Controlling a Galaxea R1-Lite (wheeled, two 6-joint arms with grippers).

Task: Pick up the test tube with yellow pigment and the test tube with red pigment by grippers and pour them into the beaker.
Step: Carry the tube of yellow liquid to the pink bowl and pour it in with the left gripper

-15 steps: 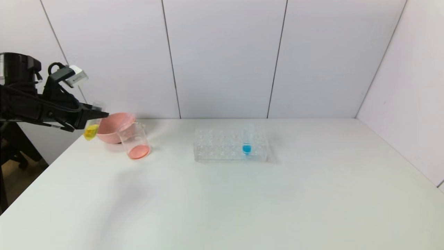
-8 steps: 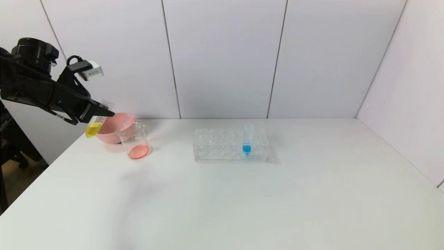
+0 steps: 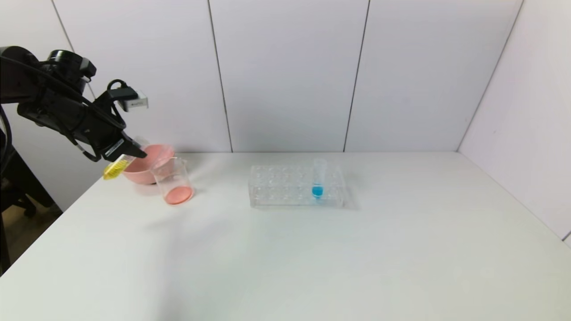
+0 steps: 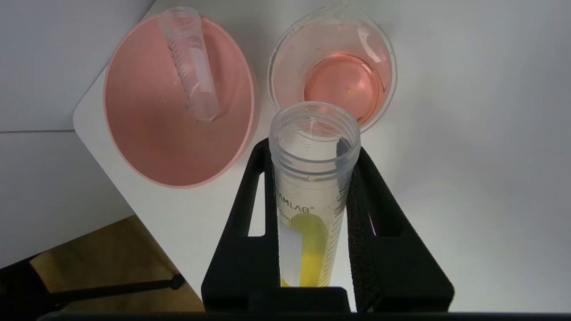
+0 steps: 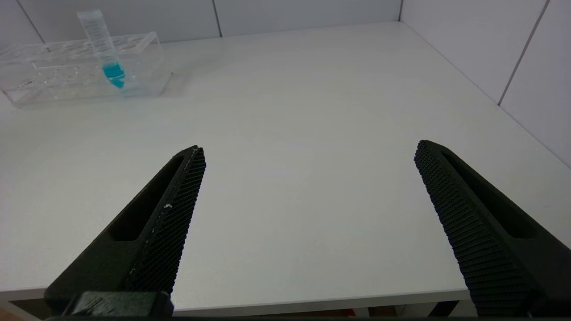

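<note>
Progress stands at roughly the halfway mark, as I judge it: the beaker (image 4: 332, 73) just ahead of my left gripper (image 4: 312, 187) already holds a shallow pool of orange-red liquid, and an emptied clear tube (image 4: 189, 62), which I take to be the test tube with red pigment, lies slanted inside the pink bowl (image 4: 147, 147) beside the beaker. Remaining work is the yellow pour. My left gripper pinches the test tube with yellow pigment (image 4: 312, 196) between its two black fingers (image 4: 388, 249), one pressed to each side of the tube's upper wall. From the head camera the tube (image 3: 115, 167) hangs tilted, its yellow bottom trailing back and down from my fingers while its open mouth points forward toward the beaker (image 3: 173, 180); the yellow liquid lies along the lower wall and has not reached the lip. The mouth sits near the beaker's rim but short of it, above the table (image 3: 285, 249), so I judge that I need to carry it further over the glass and tip more steeply. My left arm is raised and bent, forearm sloping down toward the bowl. My right gripper (image 5: 308, 214) hovers low over bare table, fingers spread wide and holding nothing, well apart from the clear rack (image 5: 80, 67) with its blue-bottomed tube (image 5: 107, 51) ahead of it.
</note>
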